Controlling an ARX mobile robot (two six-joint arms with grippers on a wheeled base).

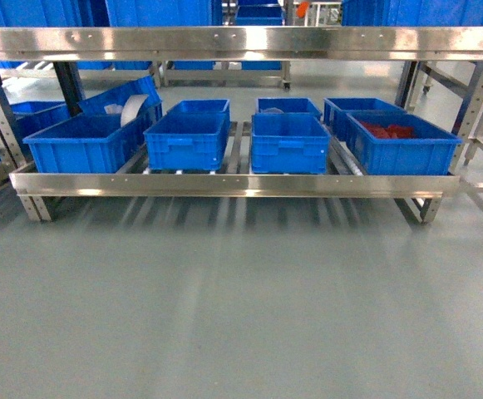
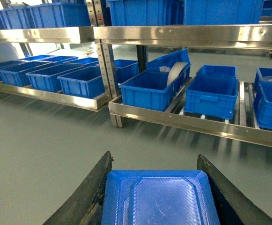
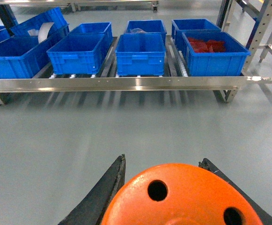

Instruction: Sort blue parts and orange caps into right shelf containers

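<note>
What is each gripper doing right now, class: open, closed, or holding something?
Left gripper: closed on a blue part.
Right gripper: closed on an orange cap.

right shelf [image 1: 233,184] | blue crates [image 1: 289,143] on white roller tracks [image 1: 234,150]

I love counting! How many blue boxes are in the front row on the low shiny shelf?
4, along the front rail: the far-left crate, the left-middle crate, the right-middle crate, and the far-right crate, which holds red things. More crates sit behind them.
</note>
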